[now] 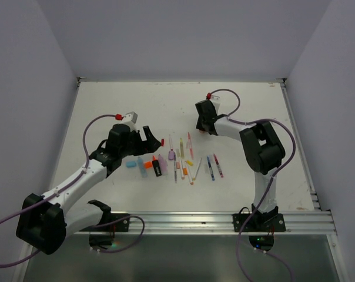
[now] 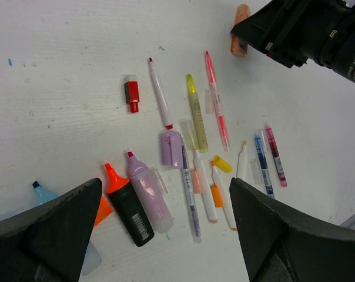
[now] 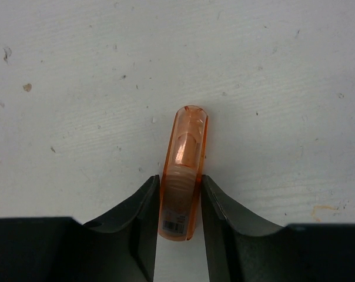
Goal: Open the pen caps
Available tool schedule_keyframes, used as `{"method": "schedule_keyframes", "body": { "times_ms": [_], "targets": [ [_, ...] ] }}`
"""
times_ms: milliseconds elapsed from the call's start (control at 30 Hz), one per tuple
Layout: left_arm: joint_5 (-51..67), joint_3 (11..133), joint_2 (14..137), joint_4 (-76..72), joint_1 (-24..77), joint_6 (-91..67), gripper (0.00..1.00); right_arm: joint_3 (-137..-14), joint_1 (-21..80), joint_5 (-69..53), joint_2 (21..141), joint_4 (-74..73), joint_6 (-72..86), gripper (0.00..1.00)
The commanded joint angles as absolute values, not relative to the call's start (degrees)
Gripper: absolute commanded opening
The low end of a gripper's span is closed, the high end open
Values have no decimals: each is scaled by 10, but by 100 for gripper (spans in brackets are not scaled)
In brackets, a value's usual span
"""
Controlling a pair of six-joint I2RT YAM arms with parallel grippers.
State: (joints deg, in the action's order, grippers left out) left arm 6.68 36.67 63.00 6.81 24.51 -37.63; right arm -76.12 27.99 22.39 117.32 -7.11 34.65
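My right gripper (image 3: 180, 183) is pinched on a translucent orange highlighter (image 3: 183, 158), pads touching both sides. It's flat on the bench (image 3: 77, 70), twd far edge, right of ctr. My left gripper (image 2: 166, 185) is wide, hovering over the pen row mid-bench. Loose there: purple cap (image 2: 171, 147), red cap (image 2: 131, 95), yellow cap (image 2: 223, 164).

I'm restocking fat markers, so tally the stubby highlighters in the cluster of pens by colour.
Light blue highlighter: 1
Black highlighter with orange tip: 1
Pale purple highlighter: 1
Total: 3
Left out: the orange piece gripped by the right tool, apart from the cluster; whether it is a cap or a highlighter, I cannot tell.
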Motion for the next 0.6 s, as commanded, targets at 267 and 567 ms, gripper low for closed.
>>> {"method": "schedule_keyframes", "body": {
  "times_ms": [267,567],
  "targets": [
    [202,445,704,-25,247,-364,92,-626,304,62,1002,39,213,24],
    [254,520,778,-68,247,-417,88,-532,371,-38,867,101,129,22]
  ]
}}
